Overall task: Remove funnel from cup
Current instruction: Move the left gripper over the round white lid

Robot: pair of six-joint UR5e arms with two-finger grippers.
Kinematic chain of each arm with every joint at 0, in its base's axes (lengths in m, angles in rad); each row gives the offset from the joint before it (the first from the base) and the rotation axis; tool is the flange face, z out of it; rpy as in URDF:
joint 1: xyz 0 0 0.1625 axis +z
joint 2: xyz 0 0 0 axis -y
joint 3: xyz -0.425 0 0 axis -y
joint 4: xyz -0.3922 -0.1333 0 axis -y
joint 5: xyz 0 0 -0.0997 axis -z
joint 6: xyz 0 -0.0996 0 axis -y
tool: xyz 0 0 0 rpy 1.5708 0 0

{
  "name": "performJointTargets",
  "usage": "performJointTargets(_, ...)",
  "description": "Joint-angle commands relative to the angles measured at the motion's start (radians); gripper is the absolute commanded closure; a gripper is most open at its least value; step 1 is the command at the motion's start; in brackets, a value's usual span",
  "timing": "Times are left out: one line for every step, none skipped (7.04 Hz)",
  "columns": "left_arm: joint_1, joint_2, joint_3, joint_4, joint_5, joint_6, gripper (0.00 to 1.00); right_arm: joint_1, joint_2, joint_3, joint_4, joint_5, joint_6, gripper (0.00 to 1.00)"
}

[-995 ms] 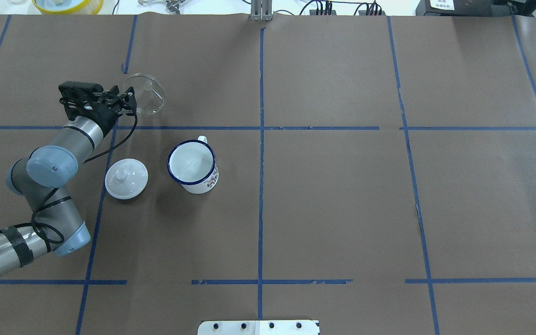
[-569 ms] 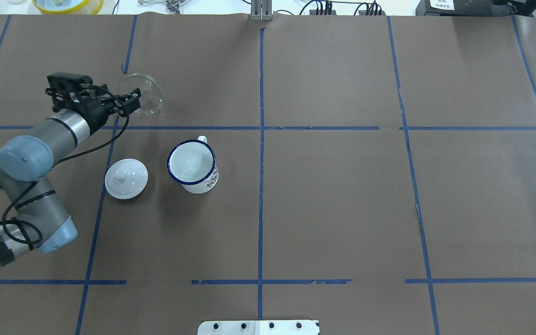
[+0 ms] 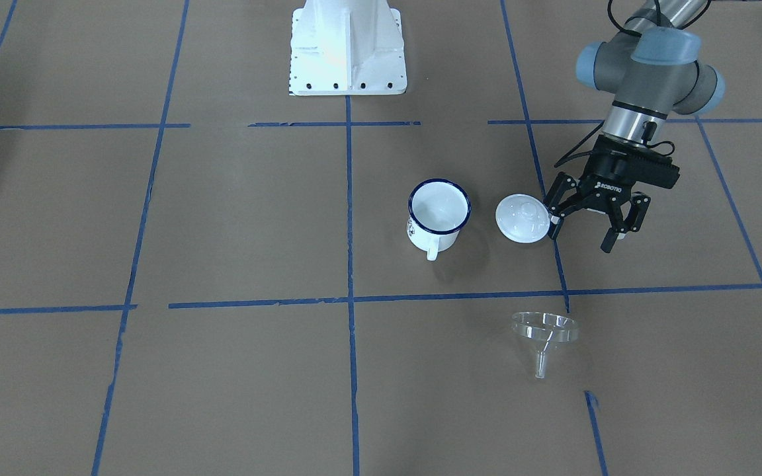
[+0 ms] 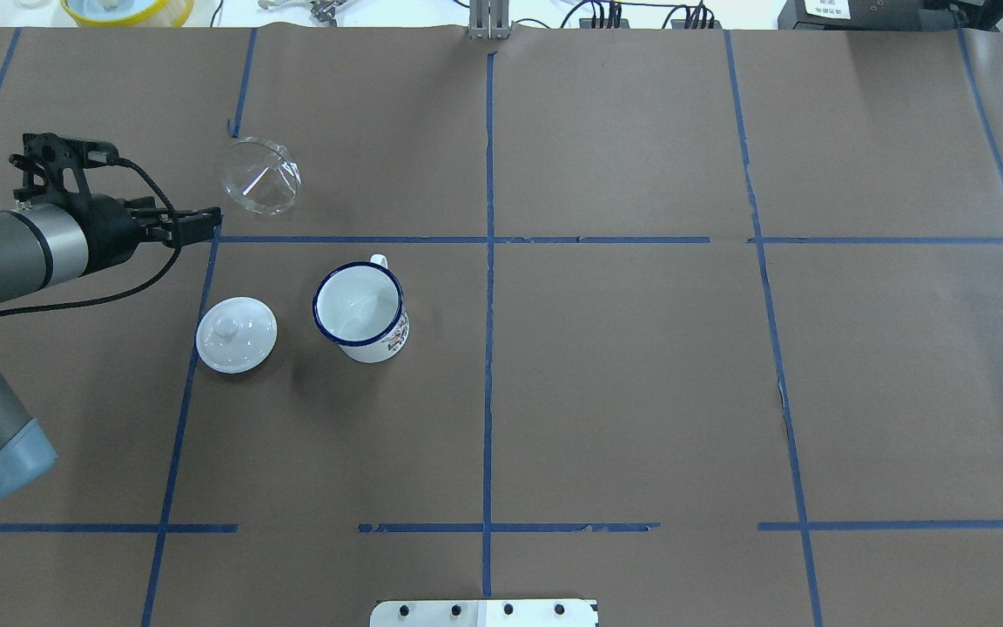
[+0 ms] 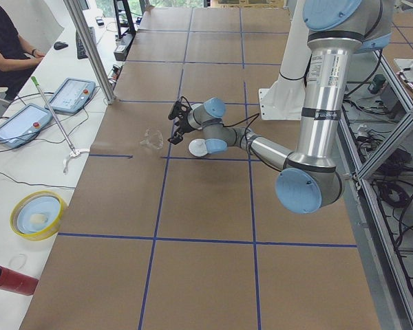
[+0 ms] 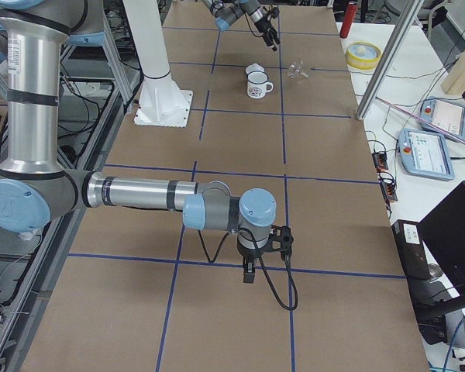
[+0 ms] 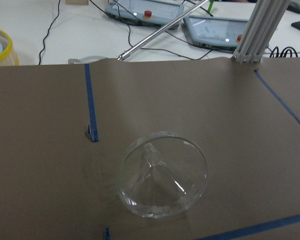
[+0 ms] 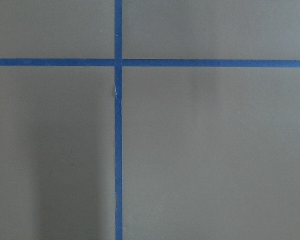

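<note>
The funnel [image 4: 259,177] is already out of the cup [image 4: 360,309]. In the overhead view it lies on the brown-paper table [image 4: 641,392] at about 11 o'clock from the cup and well apart from it. It is tipped on its side, with the wide bowl opening towards the robot and the short spout pointing away. The left wrist camera looks straight into the bowl, and nothing touches it.

Your left gripper [image 3: 585,237] hangs above the table with its fingers spread and nothing between them. In the overhead view it sits at about 8 o'clock from the funnel. From the front it hangs just beside the white knobbed lid [image 3: 522,217], which rests at 9 o'clock from the cup. The right gripper [image 6: 249,271] shows only from the table's right end, and it is spread. Its own camera sees only paper and blue tape.

What remains, as I read it, is to get the left arm clear without undoing the result.

- **Height:** Go up first, then back towards your 7 o'clock, so the fingers pass over the lid rather than through it.
- **Funnel:** It is light and rests only on its rim and spout, so a brush from a finger or the dangling wrist cable would likely send it rolling.
- **Cup:** Stay clear of it too; its handle points to 12 o'clock.
- **Jaws:** There is no need to close them.
</note>
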Motion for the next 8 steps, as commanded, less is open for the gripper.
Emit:
performJointTargets(-0.001, -0.006, -0.061, 0.229, -0.161, -0.008, 0.0, 0.0, 0.0, 0.0, 0.0, 0.0, 0.0, 0.0)
performJointTargets(0.006, -0.014, -0.055, 0.309, -0.218, -0.008, 0.0, 0.0, 0.0, 0.001, 0.0, 0.0, 0.0, 0.0)
performJointTargets(0.01, -0.034, -0.05, 0.364, -0.252, -0.008, 0.0, 0.0, 0.0, 0.001, 0.0, 0.0, 0.0, 0.0)
performJointTargets(0.011, -0.116, -0.042, 0.515, -0.299, -0.006, 0.0, 0.0, -0.001, 0.0, 0.0, 0.0, 0.0, 0.0)
performJointTargets(0.011, -0.225, -0.032, 0.688, -0.307, -0.003, 0.0, 0.0, -0.001, 0.001, 0.0, 0.0, 0.0, 0.0)
performJointTargets(0.011, -0.238, -0.021, 0.708, -0.31, 0.0, 0.0, 0.0, 0.0, 0.0, 0.0, 0.0, 0.0, 0.0)
performJointTargets(0.013, -0.239, 0.014, 0.692, -0.31, 0.003, 0.0, 0.0, 0.0, 0.0, 0.0, 0.0, 0.0, 0.0)
performJointTargets(0.014, -0.233, 0.042, 0.643, -0.31, 0.003, 0.0, 0.0, -0.001, 0.0, 0.0, 0.0, 0.0, 0.0)
